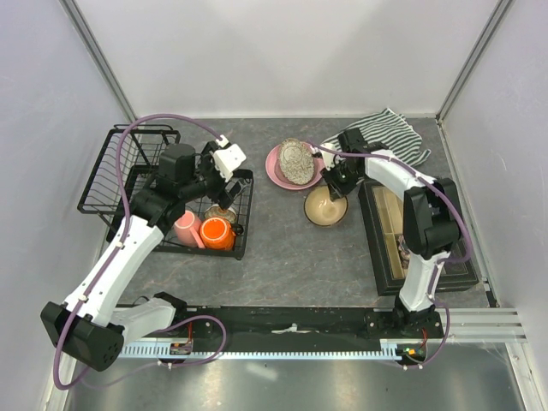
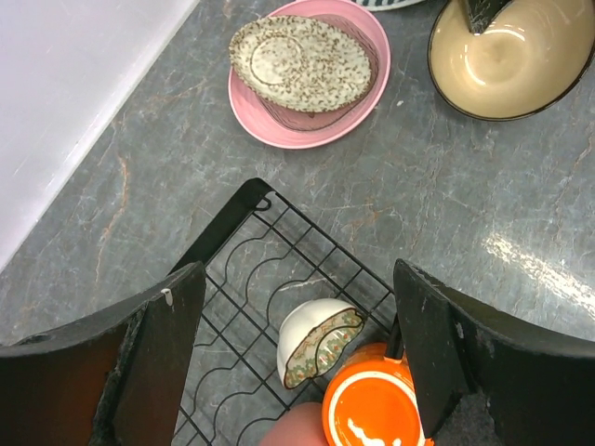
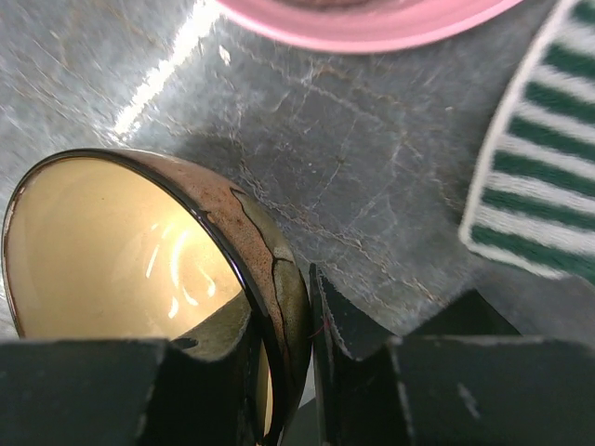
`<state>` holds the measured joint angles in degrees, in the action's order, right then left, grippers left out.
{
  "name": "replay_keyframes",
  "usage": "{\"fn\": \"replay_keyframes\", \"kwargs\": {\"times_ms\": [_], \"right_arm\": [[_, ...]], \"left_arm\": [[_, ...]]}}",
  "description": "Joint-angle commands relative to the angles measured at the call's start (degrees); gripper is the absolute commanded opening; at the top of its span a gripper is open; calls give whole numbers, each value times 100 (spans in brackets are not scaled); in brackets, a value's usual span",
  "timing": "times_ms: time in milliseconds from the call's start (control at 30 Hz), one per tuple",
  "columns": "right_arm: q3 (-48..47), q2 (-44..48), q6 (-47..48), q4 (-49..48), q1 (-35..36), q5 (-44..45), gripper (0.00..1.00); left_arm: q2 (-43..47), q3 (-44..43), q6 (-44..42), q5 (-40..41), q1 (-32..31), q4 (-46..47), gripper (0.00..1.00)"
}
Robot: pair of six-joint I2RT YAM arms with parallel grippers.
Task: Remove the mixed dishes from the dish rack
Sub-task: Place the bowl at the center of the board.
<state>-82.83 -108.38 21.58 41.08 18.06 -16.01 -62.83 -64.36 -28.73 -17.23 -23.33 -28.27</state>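
- Dish rack [image 1: 110, 175]: black wire, on the left of the tabletop [image 1: 282, 257]. You have three dishes in its nearer right tray section.
- Pink mug [image 1: 186, 229]: in the tray, lying at a tilt, just left of the orange mug.
- Orange mug [image 1: 217, 233]: in the tray, near its right edge.
- Floral bowl [image 2: 316, 344]: small, tipped on its side on the rack wires, just far of the orange mug.
- Left end effector [image 2: 299, 279]: your jaws stand wide apart and hold nothing, above the floral bowl and orange mug.
- Pink plate [image 1: 276, 171]: out of the rack, on the tabletop, far centre.
- Patterned oval dish [image 1: 296, 161]: lying on the pink plate.
- Tan-brown bowl [image 1: 325, 210]: just near of the plate, well right of the rack. You cannot tell whether it rests on the tabletop.
- Right end effector [image 3: 288, 353]: clamped on the bowl's rim, one finger inside and one outside.
- Striped cloth [image 1: 390, 133]: crumpled, far right.
- Compartmented box [image 1: 402, 244]: dark, right side, near of the cloth.
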Motion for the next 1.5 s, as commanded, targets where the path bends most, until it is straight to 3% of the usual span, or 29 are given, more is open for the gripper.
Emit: {"fn": "replay_keyframes", "kwargs": {"times_ms": [0,400,933,1467], "right_arm": [[-225,-192,329,75,-189,-833,0],[-585,-843,461,-29,-514,-1826,0],[-1086,-1177,259,-302,-576,-1923,0],[-911,-878,399,-311,-567,-1519,44]], "left_arm": [[104,29,-203,-254,13,-3,88],[104,99,-229,-210,13,6,88],[69,143,-177,-237,22,24,88],[51,116,-300,-105,22,-47,88]]}}
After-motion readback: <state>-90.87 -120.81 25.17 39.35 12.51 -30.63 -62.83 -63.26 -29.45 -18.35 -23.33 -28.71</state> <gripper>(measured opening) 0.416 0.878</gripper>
